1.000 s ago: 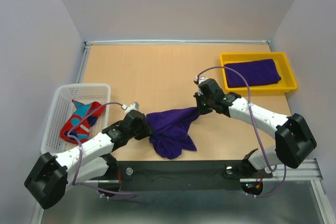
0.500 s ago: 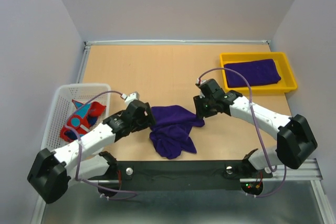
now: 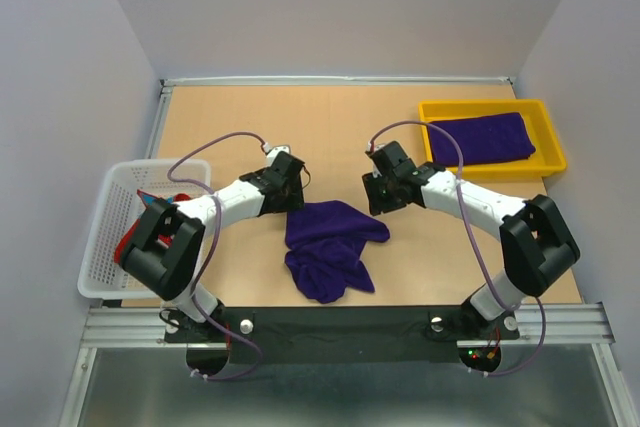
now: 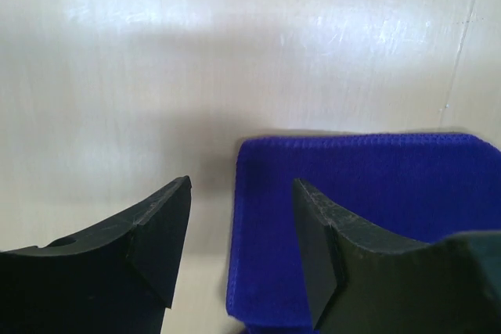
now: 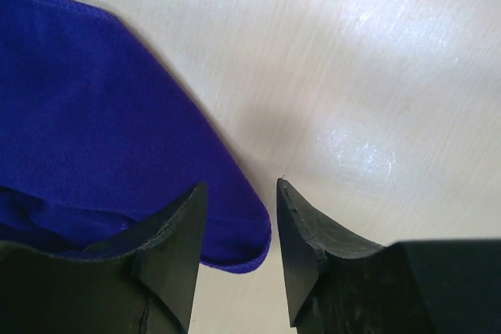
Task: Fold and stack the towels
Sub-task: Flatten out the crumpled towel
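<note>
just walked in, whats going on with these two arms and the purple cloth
Two robot arms are working on folding towels. A deep purple towel lies rumpled on the table between them. The left gripper and the right gripper hover open over its far corners, neither holding it. Another purple towel sits folded in the yellow tray at the far right, and a red towel lies in the white basket on the left.

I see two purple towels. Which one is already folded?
The purple towel lying flat and neat in the yellow tray at the far right. The other purple towel lies rumpled on the table, outside any container.
</note>
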`<act>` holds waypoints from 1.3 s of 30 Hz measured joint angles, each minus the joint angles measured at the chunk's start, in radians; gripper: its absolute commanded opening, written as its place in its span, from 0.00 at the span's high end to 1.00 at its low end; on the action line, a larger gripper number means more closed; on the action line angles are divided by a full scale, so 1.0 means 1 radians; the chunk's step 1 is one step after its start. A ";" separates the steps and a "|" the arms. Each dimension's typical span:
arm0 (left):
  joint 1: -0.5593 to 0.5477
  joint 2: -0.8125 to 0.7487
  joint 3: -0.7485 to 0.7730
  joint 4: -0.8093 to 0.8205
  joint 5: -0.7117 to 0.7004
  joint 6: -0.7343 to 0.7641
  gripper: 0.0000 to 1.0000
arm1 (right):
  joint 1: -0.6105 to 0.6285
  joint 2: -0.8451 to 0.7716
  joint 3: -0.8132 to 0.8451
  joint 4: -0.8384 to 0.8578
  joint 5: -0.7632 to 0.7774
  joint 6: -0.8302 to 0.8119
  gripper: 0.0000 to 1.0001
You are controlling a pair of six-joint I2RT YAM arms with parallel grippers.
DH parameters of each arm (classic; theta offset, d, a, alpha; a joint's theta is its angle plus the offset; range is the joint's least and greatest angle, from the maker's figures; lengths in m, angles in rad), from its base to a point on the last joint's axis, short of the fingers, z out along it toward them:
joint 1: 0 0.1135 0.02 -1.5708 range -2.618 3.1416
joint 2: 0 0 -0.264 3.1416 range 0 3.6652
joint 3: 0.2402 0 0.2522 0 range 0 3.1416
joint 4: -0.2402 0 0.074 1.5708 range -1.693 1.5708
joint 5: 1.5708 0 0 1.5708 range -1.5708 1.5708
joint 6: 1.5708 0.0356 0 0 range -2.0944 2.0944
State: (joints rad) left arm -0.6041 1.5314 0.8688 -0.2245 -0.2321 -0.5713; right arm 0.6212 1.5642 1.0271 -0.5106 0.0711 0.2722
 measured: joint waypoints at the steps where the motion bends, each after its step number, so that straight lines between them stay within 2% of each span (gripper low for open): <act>1: 0.000 0.020 0.011 0.006 0.004 0.013 0.36 | 0.000 0.001 0.000 0.004 0.000 -0.001 0.54; 9: 0.000 0.110 0.034 0.039 0.014 0.058 0.38 | -0.006 0.030 -0.002 0.057 -0.013 -0.007 0.54; 15: 0.000 0.138 0.048 0.080 0.012 0.066 0.61 | -0.006 0.076 -0.002 0.099 -0.027 -0.012 0.55; 19: 0.003 0.139 0.033 0.117 0.018 0.062 0.88 | -0.006 0.108 -0.002 0.143 -0.075 -0.030 0.55; 20: 0.003 0.137 0.027 0.129 0.021 0.058 0.90 | -0.006 0.119 -0.001 0.153 -0.089 -0.034 0.55; 22: 0.003 0.128 0.009 0.154 0.027 0.056 1.00 | -0.006 0.152 -0.001 0.171 -0.123 -0.044 0.55; 27: 0.002 0.105 -0.026 0.191 0.040 0.053 1.00 | -0.006 0.187 0.006 0.221 -0.200 -0.065 0.56; 30: 0.002 0.098 -0.032 0.192 0.043 0.053 1.00 | -0.006 0.195 0.006 0.246 -0.220 -0.079 0.84; 31: 0.002 0.097 -0.032 0.189 0.045 0.053 1.00 | -0.006 0.199 0.006 0.249 -0.222 -0.076 1.00; 35: 0.000 0.092 -0.026 0.161 0.043 0.056 1.00 | -0.006 0.206 0.009 0.258 -0.229 -0.095 0.99; 39: -0.003 0.090 0.037 0.058 0.025 0.069 1.00 | -0.006 0.194 0.027 0.233 -0.200 -0.118 0.99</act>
State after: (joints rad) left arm -0.6071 1.6218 0.9058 -0.1661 -0.2073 -0.5022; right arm 0.6147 1.7580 1.0546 -0.2779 -0.1287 0.1539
